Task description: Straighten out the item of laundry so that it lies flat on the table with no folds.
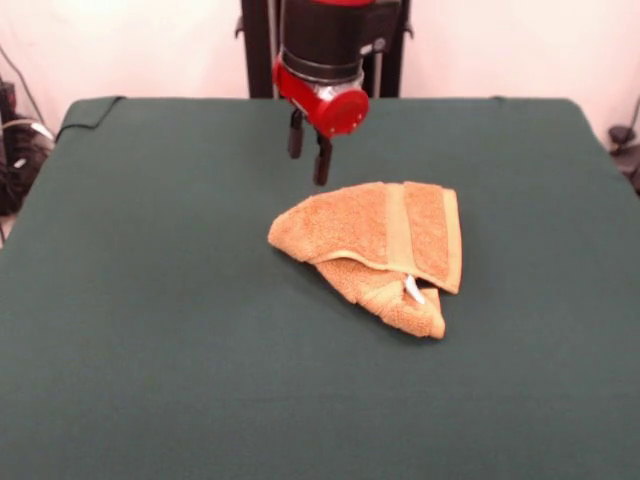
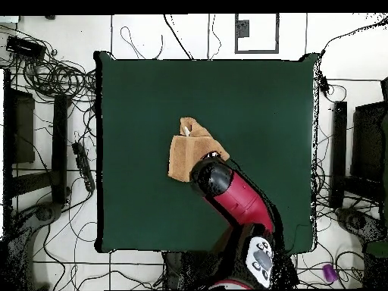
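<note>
The orange-tan towel (image 1: 380, 240) lies crumpled near the middle of the green table (image 1: 150, 300). It is folded over itself, with a paler band on top and a lower flap tucked under. A small white tag (image 1: 413, 290) sticks out at its near edge. My gripper (image 1: 309, 150) hangs just behind the towel's far left edge, above the cloth, with its two black fingers apart and nothing between them. In the overhead view the towel (image 2: 189, 148) shows partly, on the table (image 2: 258, 106). The red arm (image 2: 227, 189) covers its lower right part and hides the gripper.
The robot's pedestal (image 1: 262, 45) stands at the table's far edge. Tangled cables (image 2: 53, 76) and black equipment (image 2: 23, 129) lie on the floor around the table. A purple object (image 2: 328, 272) sits off the table's corner.
</note>
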Controlling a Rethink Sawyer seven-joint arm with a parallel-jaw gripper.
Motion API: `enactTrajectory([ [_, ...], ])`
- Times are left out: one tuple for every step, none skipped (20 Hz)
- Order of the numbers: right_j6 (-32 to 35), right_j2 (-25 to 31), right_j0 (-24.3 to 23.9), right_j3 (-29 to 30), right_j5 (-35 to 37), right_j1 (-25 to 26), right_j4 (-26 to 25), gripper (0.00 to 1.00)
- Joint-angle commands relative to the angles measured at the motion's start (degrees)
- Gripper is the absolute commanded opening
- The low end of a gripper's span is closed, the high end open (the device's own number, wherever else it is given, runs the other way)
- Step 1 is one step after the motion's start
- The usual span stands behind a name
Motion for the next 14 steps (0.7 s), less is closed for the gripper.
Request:
enactTrajectory([
  [21.8,1.7,3.2,-8.1,8.4,4.8,5.1,1.00],
  [22.6,1.6,3.4,-9.1,9.0,5.2,5.1,1.00],
  [23.0,1.5,3.5,-9.5,9.3,5.4,5.1,1.00],
  [23.8,1.3,3.7,-10.5,10.2,5.6,4.9,1.00],
  [24.2,1.3,3.8,-10.9,10.5,5.8,4.9,1.00],
  [25.0,1.1,4.1,-11.8,10.9,6.1,4.7,1.00],
  [25.4,1.1,4.1,-12.1,10.9,6.3,4.7,1.00],
  [25.9,1.2,4.2,-12.6,10.7,6.8,4.6,1.00],
  [26.4,1.2,4.3,-13.1,10.5,7.3,4.6,1.00],
  [26.8,1.3,4.5,-13.5,9.9,8.1,4.6,1.00],
  [27.0,1.4,4.5,-13.6,9.5,8.5,4.6,1.00],
  [27.5,1.7,4.6,-13.8,8.8,9.3,4.8,1.00],
  [27.9,1.7,4.7,-14.1,8.5,9.8,4.7,1.00],
  [28.4,1.9,4.9,-14.5,7.6,10.7,5.0,1.00],
])
